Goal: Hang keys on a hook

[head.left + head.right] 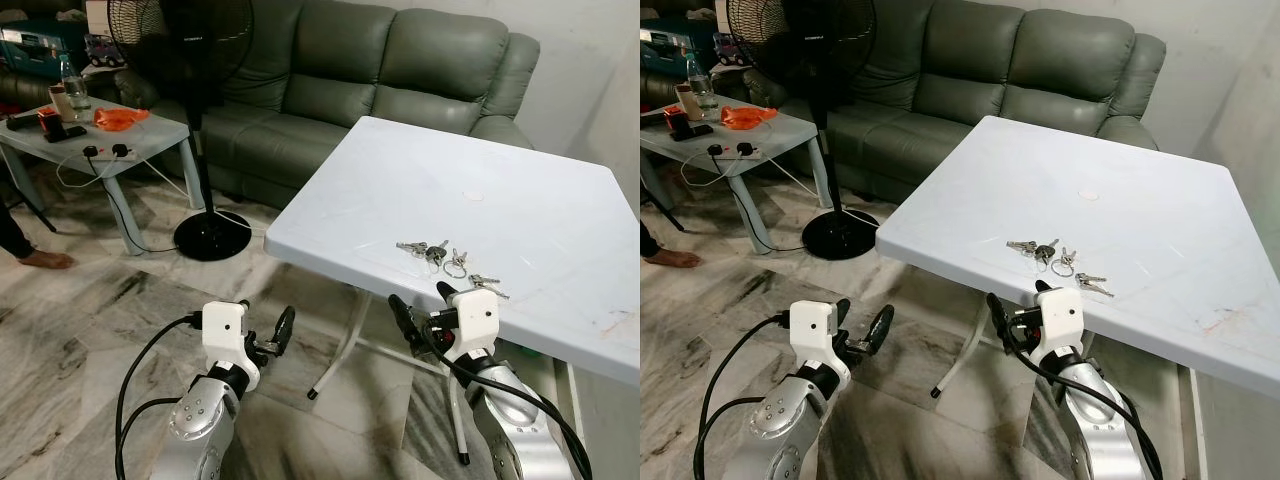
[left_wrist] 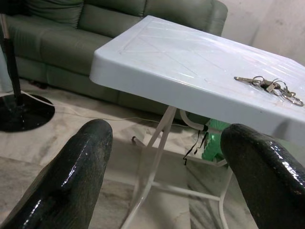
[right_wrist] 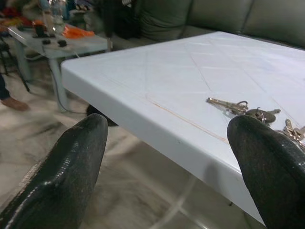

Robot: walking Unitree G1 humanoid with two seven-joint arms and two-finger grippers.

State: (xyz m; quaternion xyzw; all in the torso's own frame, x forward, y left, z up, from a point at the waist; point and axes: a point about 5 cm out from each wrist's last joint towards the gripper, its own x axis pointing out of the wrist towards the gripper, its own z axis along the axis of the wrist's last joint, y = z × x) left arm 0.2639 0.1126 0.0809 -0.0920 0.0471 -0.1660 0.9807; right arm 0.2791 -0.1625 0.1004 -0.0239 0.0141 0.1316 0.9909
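1. The keys [image 1: 445, 258] lie loose on the white folding table [image 1: 520, 200], near its front edge. They are a small bunch on rings, strung out in a line that runs roughly from 10 o'clock to 4 o'clock across the tabletop in the head views.

2. The right gripper [image 1: 428, 306] hangs just above and in front of that table edge, fingers spread wide and holding nothing. From it the keys sit at about 12 to 1 o'clock, past the lip of the table and close. In the right wrist view the bunch shows just beyond the edge, beside one finger [image 3: 269, 167].

3. The left gripper [image 1: 262, 332] is also wide open and empty, out over the marble floor [image 1: 90, 320], well apart from the table. The keys lie at about 2 o'clock from it, so the right arm is plainly the nearer one.

4. My judgement: the pickup has not begun. The right gripper must come down across the line of the bunch, not along it.

5. I can see no hook in these views.

6. No brand, label or writing is readable on the keys, table or sofa [image 1: 380, 70].
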